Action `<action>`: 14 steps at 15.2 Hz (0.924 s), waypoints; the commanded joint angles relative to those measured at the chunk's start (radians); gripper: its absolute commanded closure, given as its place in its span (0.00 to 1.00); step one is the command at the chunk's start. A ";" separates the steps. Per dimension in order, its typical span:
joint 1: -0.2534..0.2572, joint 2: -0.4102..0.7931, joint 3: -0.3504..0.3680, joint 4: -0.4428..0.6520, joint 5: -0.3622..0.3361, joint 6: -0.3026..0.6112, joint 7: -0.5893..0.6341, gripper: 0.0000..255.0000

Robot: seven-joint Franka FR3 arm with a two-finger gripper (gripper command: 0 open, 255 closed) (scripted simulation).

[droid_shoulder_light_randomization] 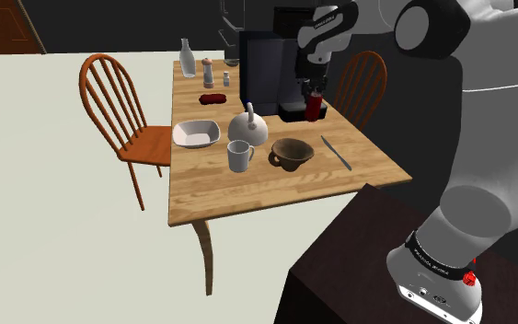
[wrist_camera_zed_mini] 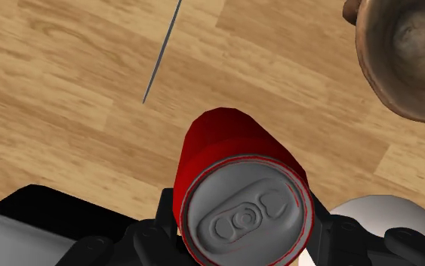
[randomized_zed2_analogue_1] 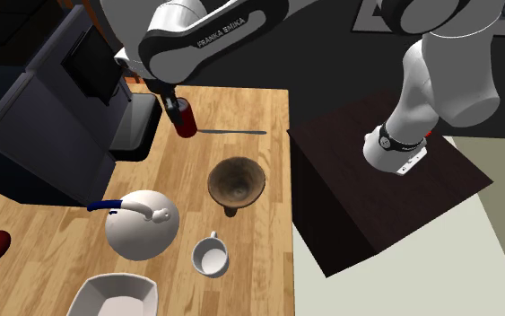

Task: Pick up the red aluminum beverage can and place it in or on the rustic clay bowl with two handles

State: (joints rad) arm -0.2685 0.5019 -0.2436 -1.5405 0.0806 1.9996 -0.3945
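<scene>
The gripper [droid_shoulder_light_randomization: 314,93], pointing straight down beside the coffee machine [droid_shoulder_light_randomization: 264,66], clasps the red can [droid_shoulder_light_randomization: 315,109].

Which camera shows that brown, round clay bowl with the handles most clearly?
The second exterior view: the brown clay bowl appears whole from above, with its inside open to see. The shoulder view shows it whole but from the side, with one handle visible. The wrist view cuts it off at the picture's edge.

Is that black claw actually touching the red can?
Touching. In the wrist view the gripper presses its black fingers against both sides of the red can.
</scene>
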 commanded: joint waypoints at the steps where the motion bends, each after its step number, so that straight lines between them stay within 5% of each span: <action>1: 0.000 -0.007 -0.001 0.019 -0.002 -0.025 0.000 1.00; 8: 0.000 -0.029 -0.005 0.070 -0.008 -0.098 0.002 1.00; 14: 0.097 -0.216 0.011 -0.179 -0.054 -0.034 0.113 1.00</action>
State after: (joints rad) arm -0.1867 0.3191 -0.2353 -1.6795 0.0351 1.9576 -0.3013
